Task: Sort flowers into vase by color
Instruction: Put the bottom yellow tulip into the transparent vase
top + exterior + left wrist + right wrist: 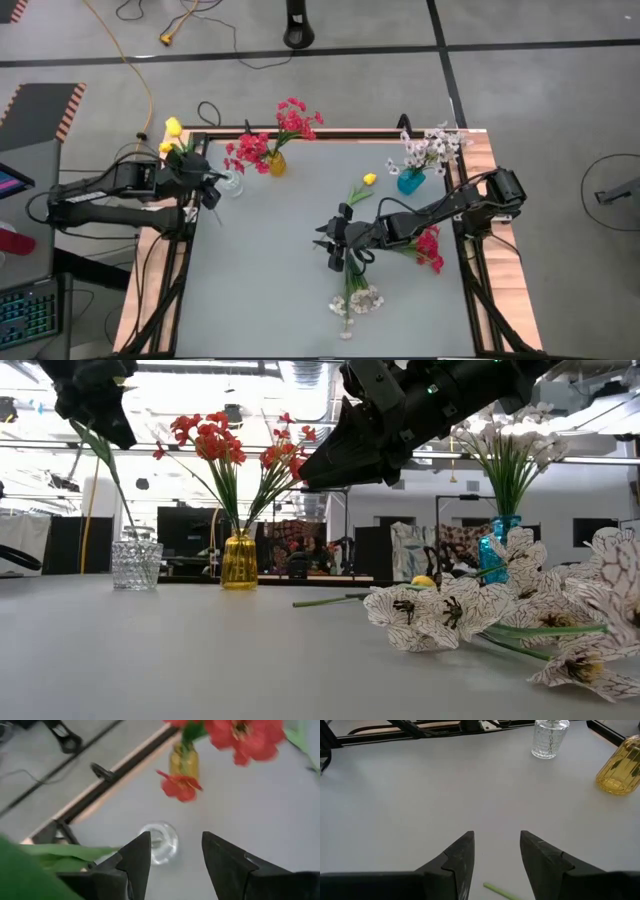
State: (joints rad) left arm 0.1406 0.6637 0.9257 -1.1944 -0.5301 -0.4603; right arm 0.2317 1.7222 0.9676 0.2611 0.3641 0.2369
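High view | left jaws open over clear vase point(231, 184) — yellow flowers point(172, 136) beside

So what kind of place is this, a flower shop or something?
More likely a robotics lab or workshop than a shop. The table stands on a bare concrete floor with loose cables, and the low view shows open ceiling lighting and dark monitors behind.

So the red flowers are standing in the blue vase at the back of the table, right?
Not quite. The red flowers stand in the yellow vase; the blue vase holds the white flowers. The high view shows it.
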